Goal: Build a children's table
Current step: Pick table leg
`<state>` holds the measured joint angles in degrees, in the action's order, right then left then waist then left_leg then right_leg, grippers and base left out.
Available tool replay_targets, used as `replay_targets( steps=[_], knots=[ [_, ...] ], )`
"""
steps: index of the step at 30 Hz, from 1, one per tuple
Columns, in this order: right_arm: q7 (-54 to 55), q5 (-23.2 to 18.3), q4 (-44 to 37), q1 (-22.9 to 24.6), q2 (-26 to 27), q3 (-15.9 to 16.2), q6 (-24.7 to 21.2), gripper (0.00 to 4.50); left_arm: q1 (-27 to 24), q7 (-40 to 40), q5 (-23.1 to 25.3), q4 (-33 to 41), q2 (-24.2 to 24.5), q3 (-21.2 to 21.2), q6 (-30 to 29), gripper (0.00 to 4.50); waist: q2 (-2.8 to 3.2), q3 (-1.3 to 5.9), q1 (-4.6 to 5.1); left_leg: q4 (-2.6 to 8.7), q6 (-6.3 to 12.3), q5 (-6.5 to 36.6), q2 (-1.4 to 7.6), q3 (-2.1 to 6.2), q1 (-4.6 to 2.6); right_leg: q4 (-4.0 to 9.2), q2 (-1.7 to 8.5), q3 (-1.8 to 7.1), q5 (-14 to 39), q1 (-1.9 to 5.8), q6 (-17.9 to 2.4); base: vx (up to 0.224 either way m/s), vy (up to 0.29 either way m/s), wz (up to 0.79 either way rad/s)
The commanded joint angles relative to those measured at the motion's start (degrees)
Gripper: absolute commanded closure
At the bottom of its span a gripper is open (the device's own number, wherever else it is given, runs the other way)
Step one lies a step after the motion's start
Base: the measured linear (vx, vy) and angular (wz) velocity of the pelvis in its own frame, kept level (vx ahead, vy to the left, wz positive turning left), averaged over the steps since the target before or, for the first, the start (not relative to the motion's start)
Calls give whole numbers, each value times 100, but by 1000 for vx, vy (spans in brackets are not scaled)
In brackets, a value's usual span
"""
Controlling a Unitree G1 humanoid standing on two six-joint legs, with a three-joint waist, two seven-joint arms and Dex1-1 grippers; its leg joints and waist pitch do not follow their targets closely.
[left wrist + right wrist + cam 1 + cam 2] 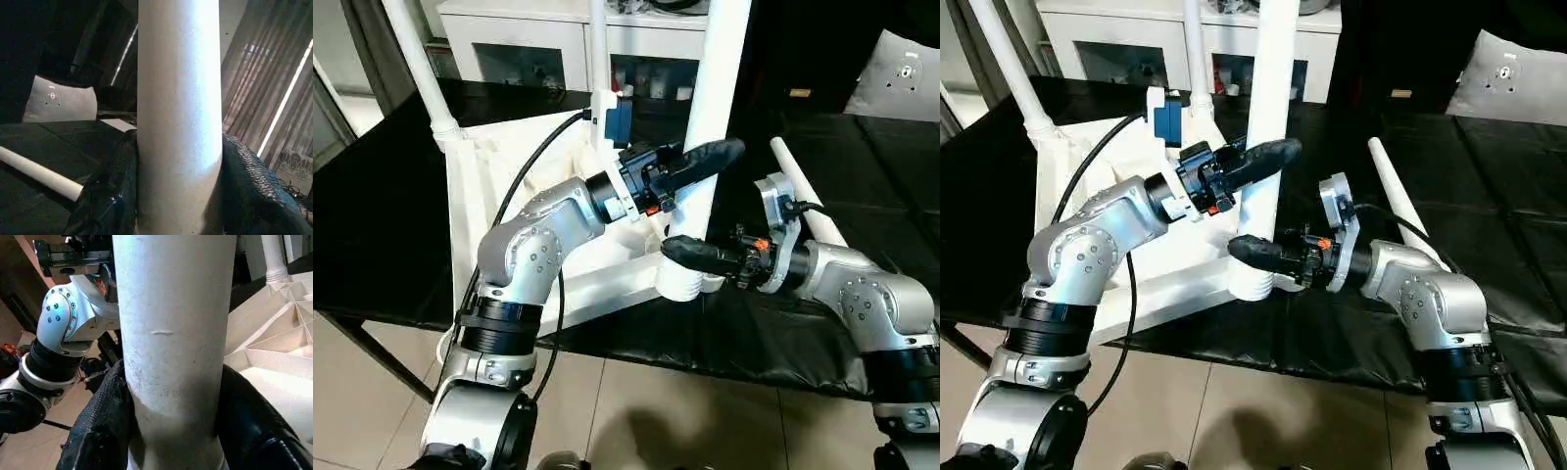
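The table top (489,186) lies ribbed side up on the black worktable (372,196). The near leg (705,147) is not yet in its corner socket. The left gripper (700,166) clasps it higher up; the right gripper (690,257) clasps it just above its lower end. A spare leg (1400,201) lies beside them.

The leg looks light, stiff and smooth-walled, likely slippery. Hold low, near the socket.
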<state>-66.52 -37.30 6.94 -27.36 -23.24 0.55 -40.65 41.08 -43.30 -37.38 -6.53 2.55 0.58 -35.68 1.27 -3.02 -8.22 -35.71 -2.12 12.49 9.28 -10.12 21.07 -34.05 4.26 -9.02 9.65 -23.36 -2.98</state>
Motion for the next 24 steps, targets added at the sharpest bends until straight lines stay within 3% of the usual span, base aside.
replay_targets(
  steps=[1, 4, 5, 7, 11, 13, 17, 18, 19, 22, 23, 24],
  knots=[
    [49, 29, -105, 59, 18, 81, 45, 256, -9, 91, 138, -70, 29, -35, 144, 264, -98, 456, -10, 354, 552, -17, 427, 185, 0, 462, 576, 435, 1609, 425, -280, 0, 0, 0],
    [164, 116, -61, 51, 77, 53, 175, 256, -12, 235, 190, -82, 0, 4, 184, 264, -97, 458, -8, 356, 541, -18, 428, 189, 3, 458, 578, 432, 1606, 427, -264, 0, 0, 0],
    [196, 140, -53, 45, 92, 46, 206, 256, -8, 273, 176, -92, -15, 28, 163, 194, -94, 458, -6, 356, 533, -25, 432, 190, -1, 460, 577, 433, 1598, 420, -270, 0, 0, 0],
    [490, 335, 5, -18, 216, 12, 463, 256, -2, 510, 279, -127, -76, 123, 312, 194, -95, 450, 11, 356, 497, 4, 427, 190, 5, 468, 571, 427, 1635, 413, -258, 0, 0, 0],
    [983, 600, 60, -86, 426, -29, 821, 257, -121, 694, 631, 16, -62, 54, 807, 147, -111, 457, 16, 367, 476, -18, 432, 194, -4, 461, 577, 435, 1614, 417, -198, 0, 0, 0],
    [1109, 691, 64, -93, 489, -22, 931, 257, -143, 785, 725, 40, -68, 47, 940, 144, -101, 462, 20, 365, 481, -60, 447, 201, -2, 437, 584, 440, 1480, 406, -235, 0, 0, 0],
    [2196, 1327, 340, -180, 1021, 13, 1664, 257, -238, 1444, 1339, 133, -244, -48, 1623, 141, -95, 456, 46, 378, 408, -4, 454, 196, -9, 437, 607, 450, 1503, 394, -274, 0, 0, 0],
    [2389, 1390, 388, -200, 1147, -3, 1758, 257, -243, 1648, 1530, 126, -315, -109, 1798, 141, -85, 455, 48, 382, 388, 28, 453, 194, -24, 450, 599, 448, 1536, 390, -273, 0, 0, 0],
    [2560, 1496, 429, -211, 1228, 17, 1882, 257, -259, 1776, 1758, 82, -346, -253, 1960, 141, -118, 453, 54, 385, 391, 55, 452, 192, -20, 451, 599, 451, 1534, 396, -269, 0, 0, 0],
    [2796, 1627, 487, -224, 1351, 51, 2031, 257, -278, 2048, 2030, -8, -435, -402, 2104, 141, -94, 449, 49, 392, 404, 73, 471, 199, -29, 439, 607, 465, 1490, 391, -238, 0, 0, 0],
    [3045, 1760, 517, -220, 1507, 84, 2192, 257, -273, 2465, 2222, -156, -606, -428, 2181, 170, -92, 453, 51, 393, 413, 63, 476, 201, -18, 423, 604, 468, 1413, 396, -245, 0, 0, 0],
    [3141, 1801, 499, -204, 1583, 108, 2225, 257, -269, 2584, 2294, -223, -663, -450, 2236, 170, -98, 450, 61, 392, 407, 74, 469, 200, -14, 425, 606, 466, 1369, 397, -247, 0, 0, 0]
  ],
)
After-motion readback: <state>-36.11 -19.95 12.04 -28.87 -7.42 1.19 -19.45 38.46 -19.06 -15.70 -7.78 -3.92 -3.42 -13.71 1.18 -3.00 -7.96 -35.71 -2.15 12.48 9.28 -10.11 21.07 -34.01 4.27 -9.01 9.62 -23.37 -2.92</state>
